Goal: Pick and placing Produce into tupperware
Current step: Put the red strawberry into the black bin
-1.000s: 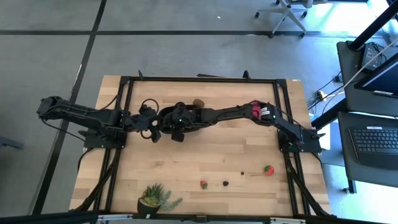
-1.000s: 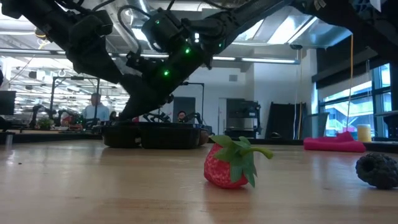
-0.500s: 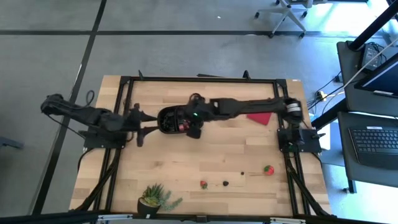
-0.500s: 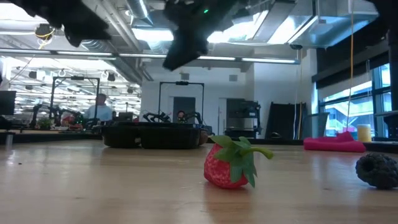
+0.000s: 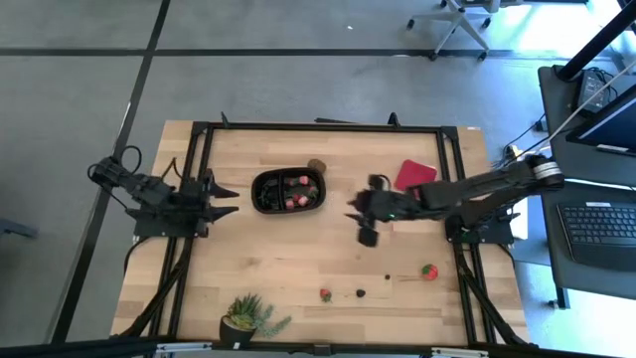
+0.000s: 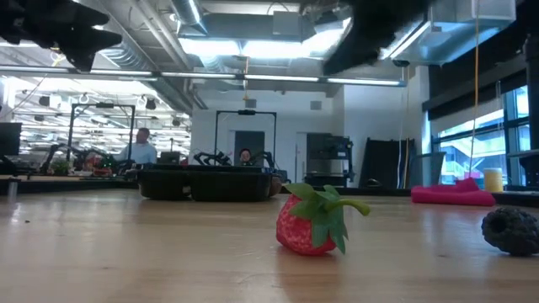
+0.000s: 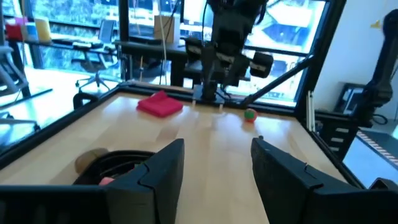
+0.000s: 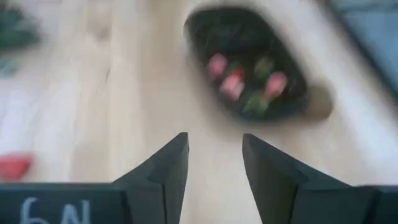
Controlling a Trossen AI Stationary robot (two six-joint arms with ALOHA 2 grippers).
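Observation:
The black tupperware (image 5: pixel 288 191) sits at the table's middle-far part with several red and green produce pieces (image 8: pixel 235 84) inside. A brown round piece (image 5: pixel 317 166) lies on the wood against its far right end. My left gripper (image 5: pixel 231 200) stands open, level, left of the tray, with nothing between its fingers (image 7: pixel 163 168). My right gripper (image 5: pixel 360 225) hangs open above the wood right of the tray, tipped down toward it and empty. Loose on the near wood are two strawberries (image 5: pixel 428 269) (image 5: pixel 325 294) and a dark berry (image 5: pixel 360 292).
A flat red square object (image 5: pixel 414 176) lies at the far right. A green spiky potted plant (image 5: pixel 248 318) stands at the near left edge. A tiny dark piece (image 5: pixel 387 277) lies near the right strawberry. A black frame (image 5: pixel 318 127) borders the table. Bare wood lies between tray and near fruit.
Both grippers were at the tray a second ago. My right gripper has risen and drawn back toward the table's right edge, slightly nearer. My left gripper has pulled back toward the left edge and turned level. The tray stays put, its red pieces now uncovered.

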